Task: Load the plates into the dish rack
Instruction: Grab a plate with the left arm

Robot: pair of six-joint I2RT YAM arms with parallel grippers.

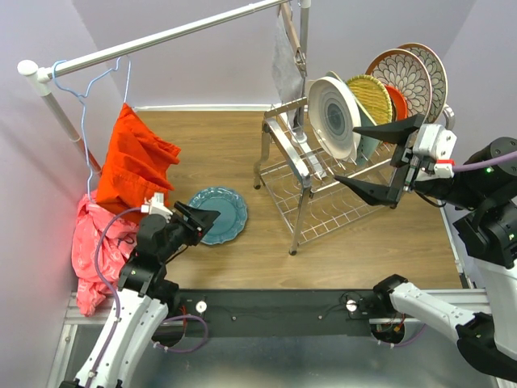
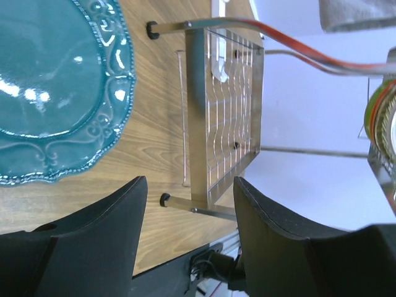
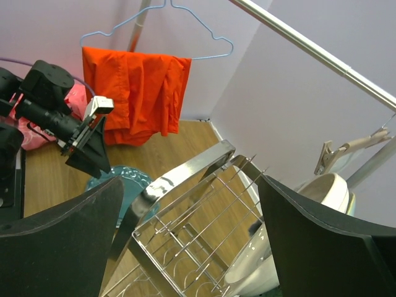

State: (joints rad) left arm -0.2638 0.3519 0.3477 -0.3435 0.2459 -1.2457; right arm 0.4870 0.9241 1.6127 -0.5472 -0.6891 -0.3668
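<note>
Since teal plate lies flat on table, well apart from dish rack, left gripper hangs at its near rim, fingers spread, empty; probably lining up rim pick. Right gripper gapes empty beside racked plates, which stand upright between prongs.

The shiny two-tier metal wire dish rack stands on slanted legs on the wooden counter. In its upper tier, plates stand on edge in a row: a white-grey swirl plate in front, then a yellow woven plate, an orange plate, a brown-rimmed floral plate and a second floral plate. A teal scalloped plate lies flat on the counter at the rack's 8 o'clock, apart from it.
</note>
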